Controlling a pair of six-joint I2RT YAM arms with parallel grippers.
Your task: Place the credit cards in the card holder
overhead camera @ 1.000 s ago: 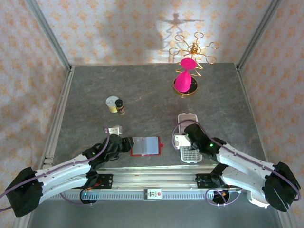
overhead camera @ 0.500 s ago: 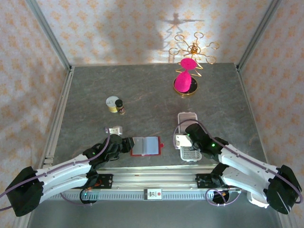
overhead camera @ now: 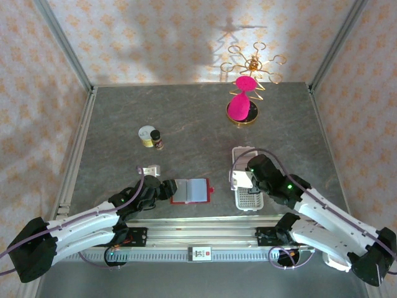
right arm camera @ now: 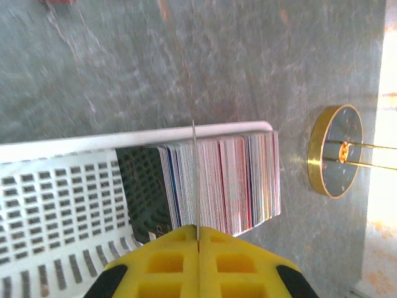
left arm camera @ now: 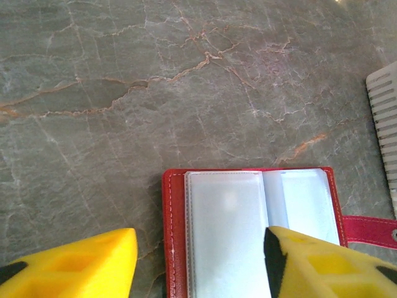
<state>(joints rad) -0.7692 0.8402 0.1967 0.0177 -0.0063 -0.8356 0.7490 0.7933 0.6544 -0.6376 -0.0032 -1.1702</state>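
Note:
The red card holder [overhead camera: 190, 190] lies open on the table, its clear sleeves [left arm camera: 226, 230] facing up and its snap tab [left arm camera: 372, 230] at the right. My left gripper [left arm camera: 198, 264] is open just above it. One finger is over bare table left of the holder, the other over its middle fold. My right gripper [right arm camera: 198, 239] is shut on a single credit card [right arm camera: 195, 180], seen edge-on and standing above the packed row of credit cards [right arm camera: 236, 177] in the white slotted tray [right arm camera: 56, 205]. From above, the right gripper [overhead camera: 247, 178] hovers over that tray [overhead camera: 248, 200].
A gold stand with pink pieces [overhead camera: 243, 105] stands at the back right, its round base [right arm camera: 335, 151] close beside the tray's far end. A small jar [overhead camera: 146, 135], a dark bottle [overhead camera: 157, 139] and a small pale object [overhead camera: 149, 169] sit left of centre. A metal rail [overhead camera: 198, 231] runs along the near edge.
My right gripper has shut on one card and drawn it up out of the row, shifting slightly back. My left gripper's jaws have widened over the holder.

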